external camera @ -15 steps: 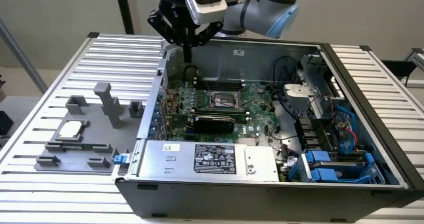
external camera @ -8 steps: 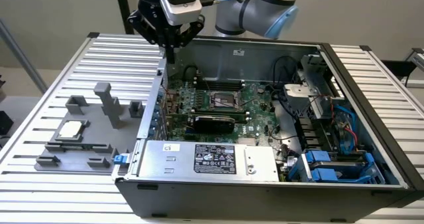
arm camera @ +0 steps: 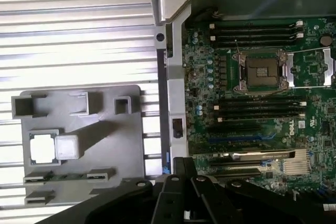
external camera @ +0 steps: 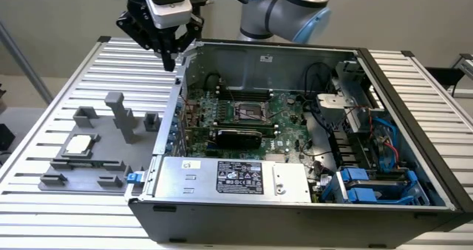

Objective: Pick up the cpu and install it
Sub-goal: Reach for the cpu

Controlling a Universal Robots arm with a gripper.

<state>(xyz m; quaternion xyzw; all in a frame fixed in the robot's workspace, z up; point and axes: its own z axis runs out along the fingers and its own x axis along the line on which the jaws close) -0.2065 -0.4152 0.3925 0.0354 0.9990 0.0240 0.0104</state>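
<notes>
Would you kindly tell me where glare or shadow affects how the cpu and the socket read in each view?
Wrist view: glare bleaches the cpu nearly white, and the ribbed table shines in bright bands. Exterior view: the cpu is evenly lit, while the socket looks darker inside the case.

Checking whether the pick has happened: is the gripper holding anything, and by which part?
The gripper holds nothing: its jaws are shut and empty, while the cpu lies in the grey tray.
</notes>
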